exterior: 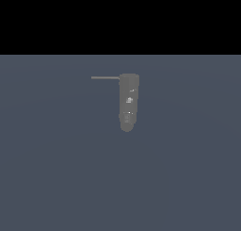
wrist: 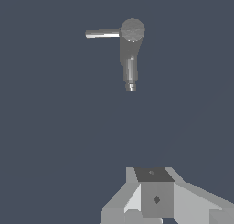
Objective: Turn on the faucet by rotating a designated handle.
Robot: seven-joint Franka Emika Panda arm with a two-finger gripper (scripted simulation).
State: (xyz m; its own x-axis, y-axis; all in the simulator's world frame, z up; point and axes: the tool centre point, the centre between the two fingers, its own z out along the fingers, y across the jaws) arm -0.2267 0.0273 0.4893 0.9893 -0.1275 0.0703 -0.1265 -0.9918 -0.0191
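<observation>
A flat slate-blue floor [exterior: 56,178] fills nearly everything below a black band across the top of the exterior view. On it sits the faucet [exterior: 128,103], a dull grey elongated body with a rounded lower end and a few pale specks along its length, a little above the middle of that view. Through my wrist camera I see it from another side — a round cap at one end and a narrower spout running away from it. The handle [exterior: 105,77], a thin straight rod far slimmer than the body, sticks out from the faucet's upper end toward the exterior view's left. My gripper [wrist: 155,198] shows only as pale grey blocks at the wrist picture's edge, well apart from the faucet and touching nothing — I cannot tell whether my fingers are spread or pressed together.
</observation>
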